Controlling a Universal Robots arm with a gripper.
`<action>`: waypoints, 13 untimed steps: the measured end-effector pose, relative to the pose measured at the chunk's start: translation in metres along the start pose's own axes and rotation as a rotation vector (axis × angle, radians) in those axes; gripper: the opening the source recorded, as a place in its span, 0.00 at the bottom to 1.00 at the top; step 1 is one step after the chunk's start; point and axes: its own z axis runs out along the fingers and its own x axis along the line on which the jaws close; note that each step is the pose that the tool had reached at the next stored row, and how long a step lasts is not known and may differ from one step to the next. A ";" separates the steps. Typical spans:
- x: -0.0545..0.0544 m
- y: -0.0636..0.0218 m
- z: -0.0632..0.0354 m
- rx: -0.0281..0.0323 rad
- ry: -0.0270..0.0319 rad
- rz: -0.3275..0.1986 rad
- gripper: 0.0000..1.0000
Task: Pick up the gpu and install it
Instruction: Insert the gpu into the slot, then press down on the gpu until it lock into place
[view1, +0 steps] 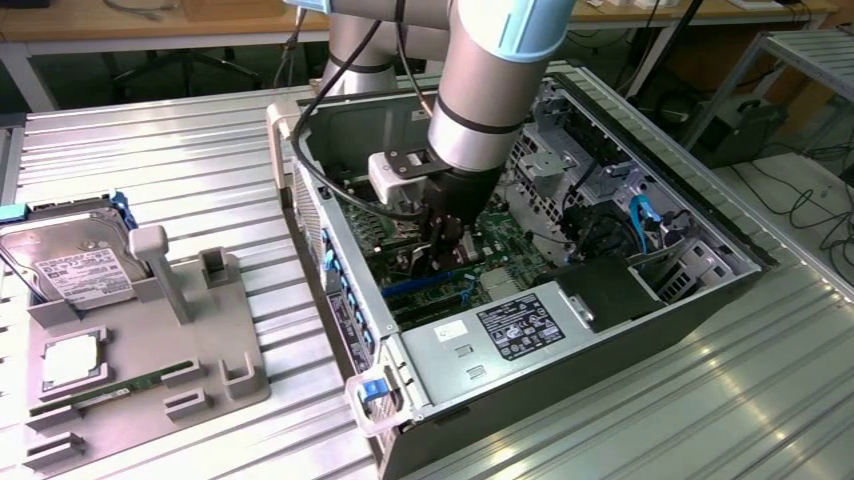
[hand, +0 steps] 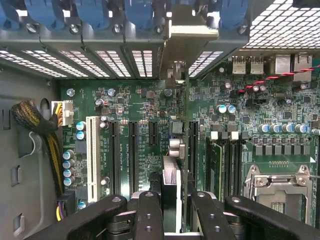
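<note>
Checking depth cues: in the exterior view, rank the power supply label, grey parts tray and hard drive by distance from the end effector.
1. power supply label, just toward the view's right of the end effector
2. grey parts tray, view's left
3. hard drive, far left

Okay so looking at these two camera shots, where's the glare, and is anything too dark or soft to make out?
Exterior view: bright streaks of glare on the ribbed metal table, and the computer case interior sits in shadow under the arm. Wrist view: the perforated case panel is blown out white, the motherboard is evenly lit and readable, and the gripper fingers close to the lens look soft, holding the gpu edge-on.
</note>
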 end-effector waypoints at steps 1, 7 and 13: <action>0.000 0.0004 0.0006 0.0000 0.0000 0.000 0.27; 0.000 0.0014 0.0011 0.0000 0.0000 0.000 0.27; -0.001 0.0011 0.0015 0.0000 0.0000 0.000 0.27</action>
